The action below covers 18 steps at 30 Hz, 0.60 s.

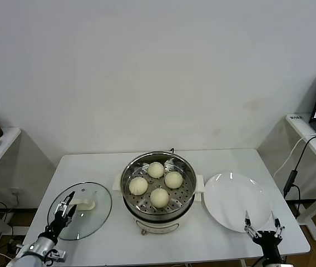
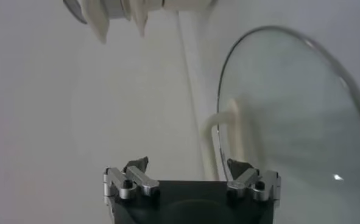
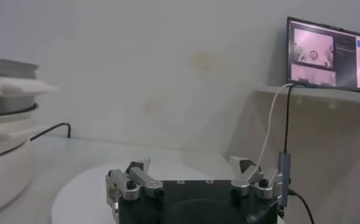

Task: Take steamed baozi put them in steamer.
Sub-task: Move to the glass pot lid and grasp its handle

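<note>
Simply white table (image 1: 213, 161), pale wall (image 1: 147, 67).

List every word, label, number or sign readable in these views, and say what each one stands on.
No text can be read anywhere.
Laptop screen: shows windows with small lines of text, too small to read.
Side table at the robot's right: a small label on its edge, too blurred to read.
Steamer, glass lid, white plate: no markings visible.

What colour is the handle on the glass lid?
Cream-white handle on the glass lid; head view shows it best.
</note>
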Each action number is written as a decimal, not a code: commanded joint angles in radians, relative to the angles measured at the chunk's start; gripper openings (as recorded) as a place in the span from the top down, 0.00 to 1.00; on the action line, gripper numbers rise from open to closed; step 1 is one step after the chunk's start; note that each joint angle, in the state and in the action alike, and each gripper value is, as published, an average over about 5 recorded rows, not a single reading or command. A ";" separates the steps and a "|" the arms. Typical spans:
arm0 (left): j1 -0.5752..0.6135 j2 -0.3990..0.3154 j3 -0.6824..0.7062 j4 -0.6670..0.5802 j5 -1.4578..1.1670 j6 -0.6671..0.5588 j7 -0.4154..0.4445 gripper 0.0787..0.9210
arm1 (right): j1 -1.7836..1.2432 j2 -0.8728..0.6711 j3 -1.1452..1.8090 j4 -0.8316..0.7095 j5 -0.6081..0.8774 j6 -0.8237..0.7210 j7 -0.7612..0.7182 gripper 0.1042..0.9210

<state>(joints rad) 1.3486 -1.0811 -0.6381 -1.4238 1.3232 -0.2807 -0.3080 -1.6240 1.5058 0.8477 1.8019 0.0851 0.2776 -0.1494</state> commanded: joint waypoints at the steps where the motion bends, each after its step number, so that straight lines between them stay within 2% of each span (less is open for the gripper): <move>1: -0.132 0.006 0.035 0.124 0.027 0.000 0.011 0.12 | -0.008 0.010 -0.013 -0.010 -0.005 0.008 0.003 0.12; 9: -0.170 -0.002 0.043 0.186 0.031 0.002 0.014 0.13 | -0.005 0.011 -0.021 -0.007 -0.010 0.007 0.002 0.12; 13: -0.170 -0.004 0.043 0.189 0.030 0.002 0.016 0.23 | -0.005 0.012 -0.023 -0.007 -0.012 0.008 0.002 0.12; 18: -0.169 -0.007 0.042 0.199 0.027 -0.001 0.012 0.41 | -0.007 0.013 -0.024 -0.001 -0.016 0.009 0.002 0.12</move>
<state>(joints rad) 1.2103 -1.0881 -0.6011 -1.2711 1.3467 -0.2792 -0.2951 -1.6273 1.5169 0.8254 1.7968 0.0718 0.2842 -0.1482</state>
